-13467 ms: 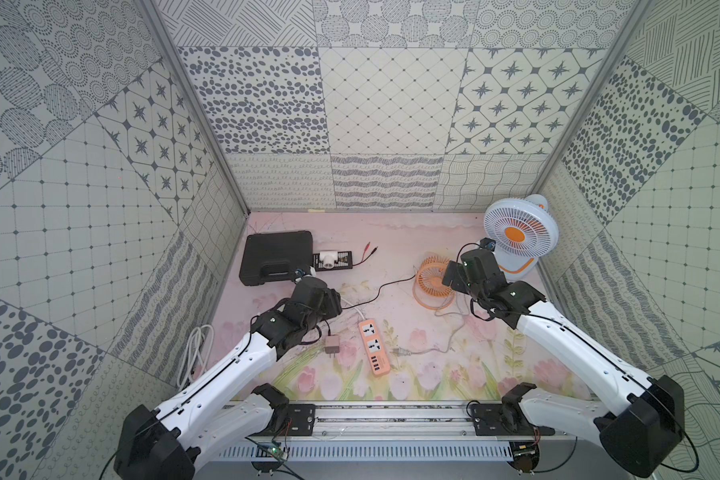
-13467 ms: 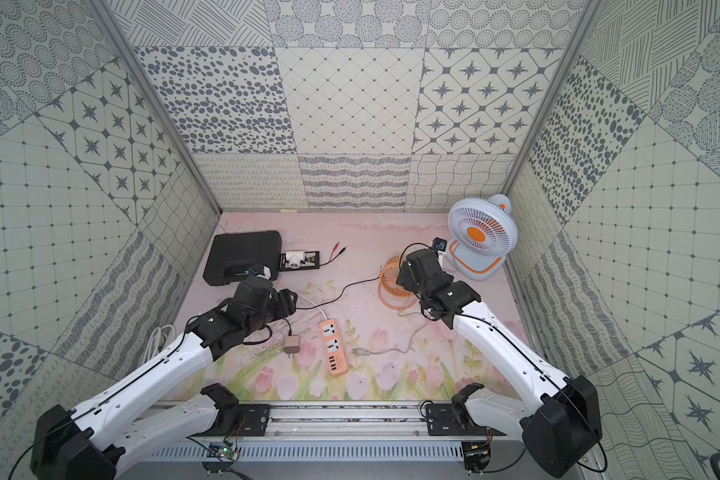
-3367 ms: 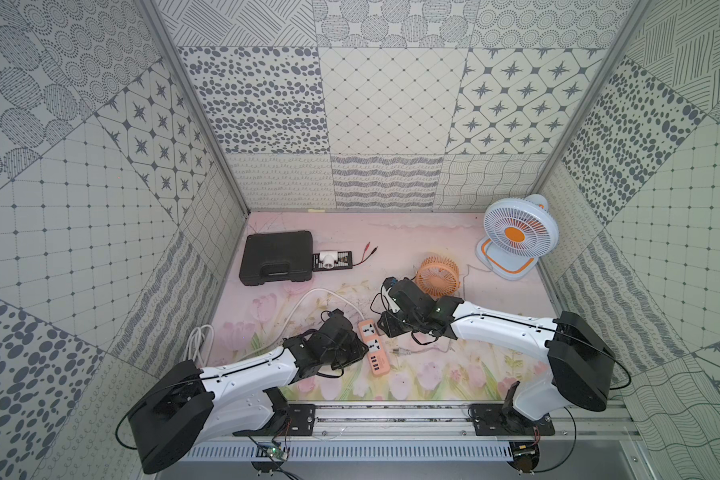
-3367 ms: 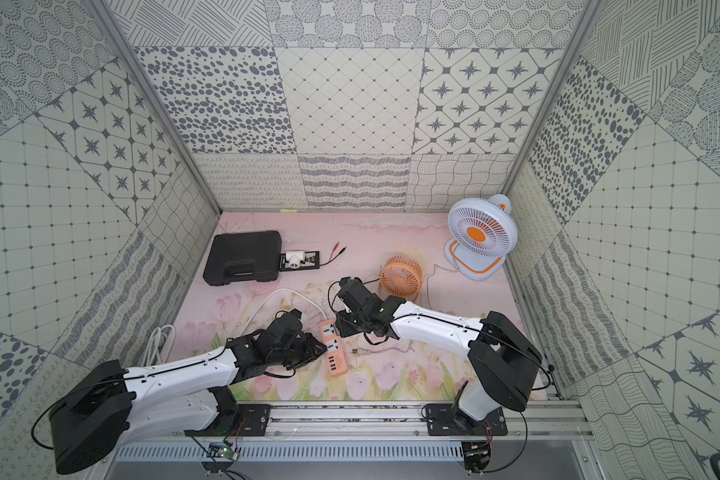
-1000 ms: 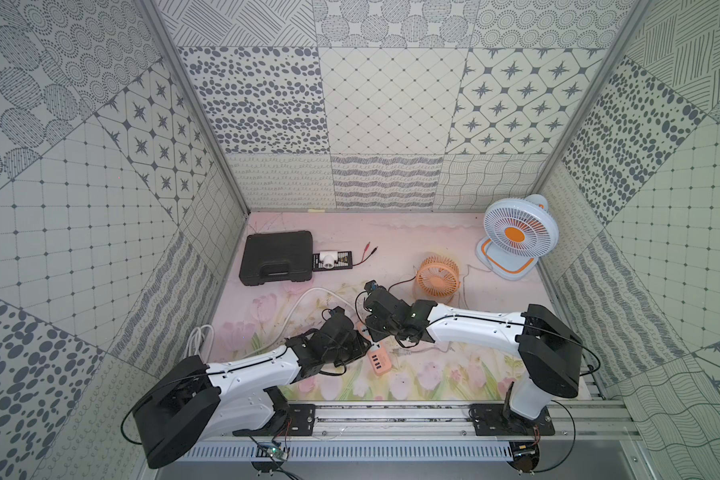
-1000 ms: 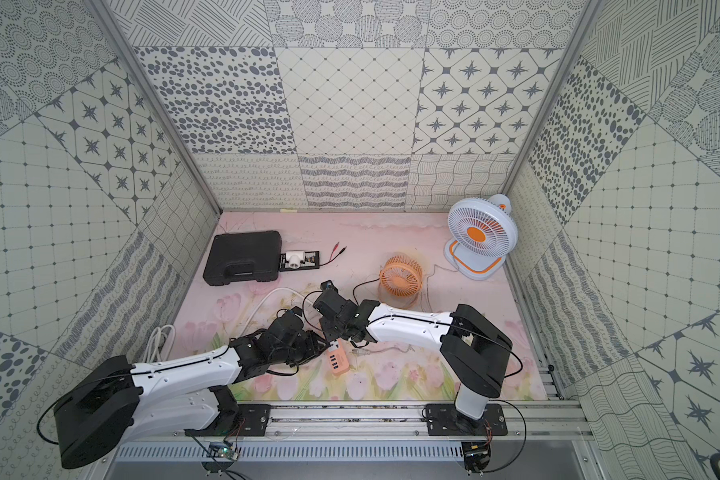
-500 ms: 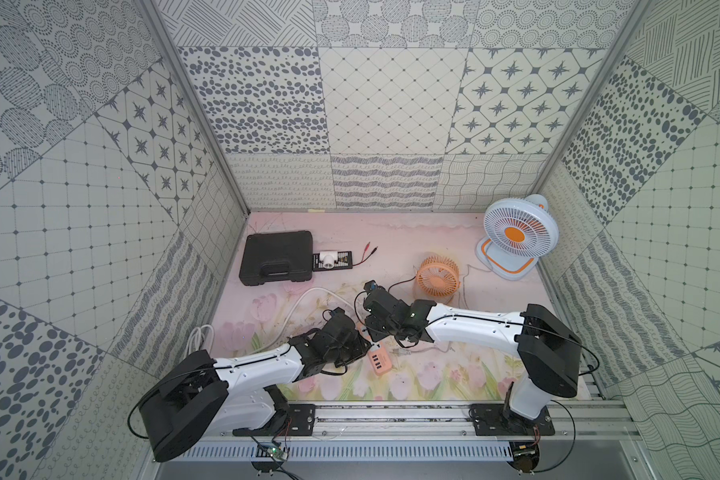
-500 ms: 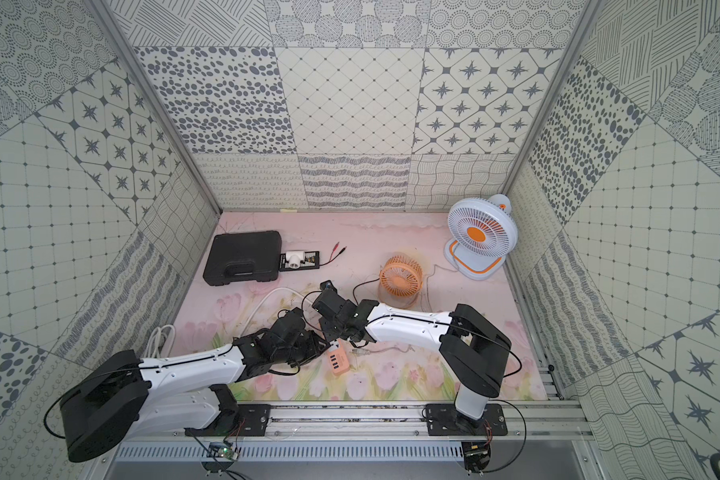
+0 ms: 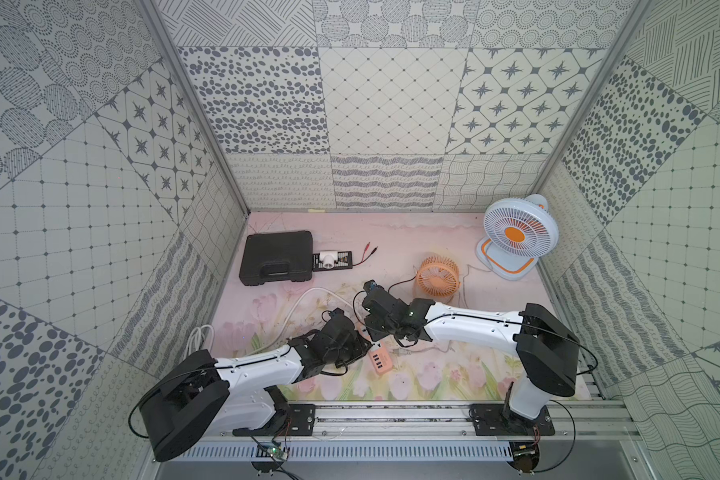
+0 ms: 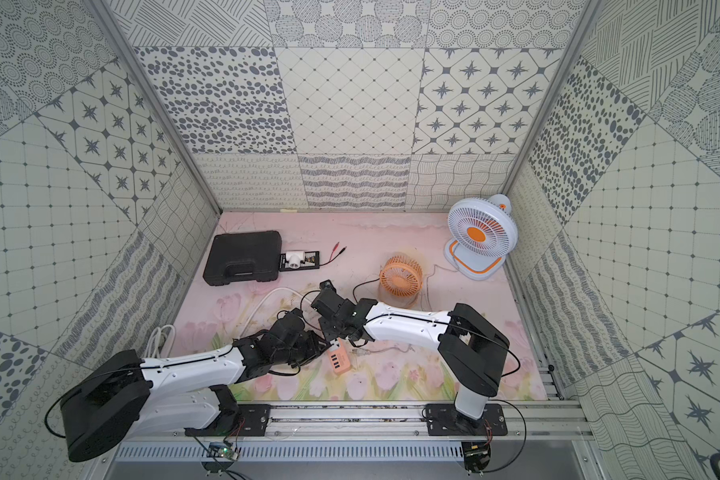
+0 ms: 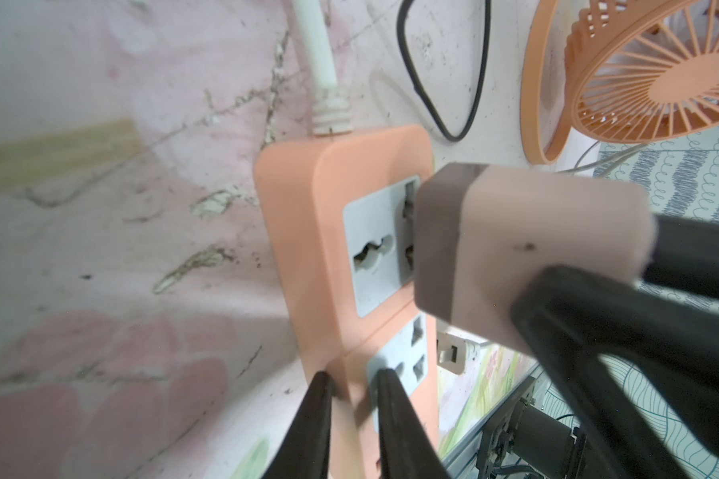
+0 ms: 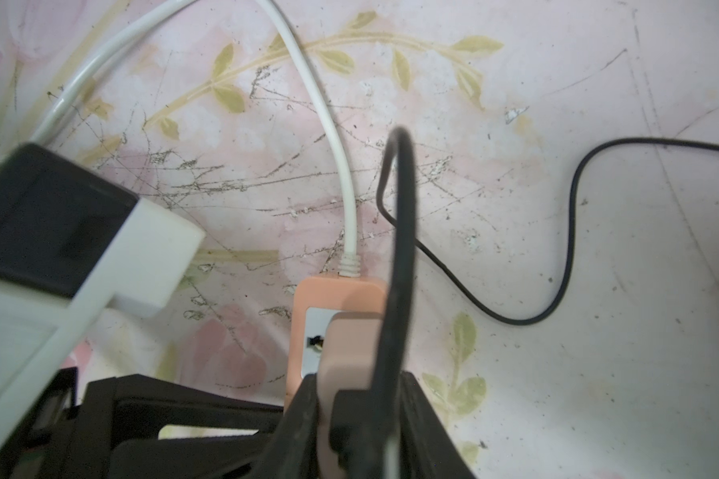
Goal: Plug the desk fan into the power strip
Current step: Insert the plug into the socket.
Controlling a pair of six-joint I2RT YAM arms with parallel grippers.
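The peach-orange power strip (image 9: 377,357) (image 10: 339,357) lies near the front of the mat, its thick white cord (image 9: 304,297) leading back and left. My left gripper (image 11: 351,379) is partly open at the strip's long edge (image 11: 308,232) beside the second socket. My right gripper (image 12: 358,379) is shut on a beige plug (image 11: 515,249) (image 12: 345,344). The plug's front end sits at the white face of the socket nearest the cord; its prongs are hidden. A black cable (image 12: 569,249) runs from the plug toward the small orange desk fan (image 9: 437,276) (image 11: 648,70).
A larger white-and-orange fan (image 9: 516,232) stands at the back right. A loose white plug (image 9: 400,352) (image 11: 453,352) on a thin cord lies just right of the strip. A black case (image 9: 277,257) and a small tester (image 9: 331,261) sit back left. Coiled white cord (image 9: 200,336) lies by the left wall.
A few seconds ago my right gripper was farther right; it has carried the plug left onto the strip. Over the last second both arms have stayed almost still.
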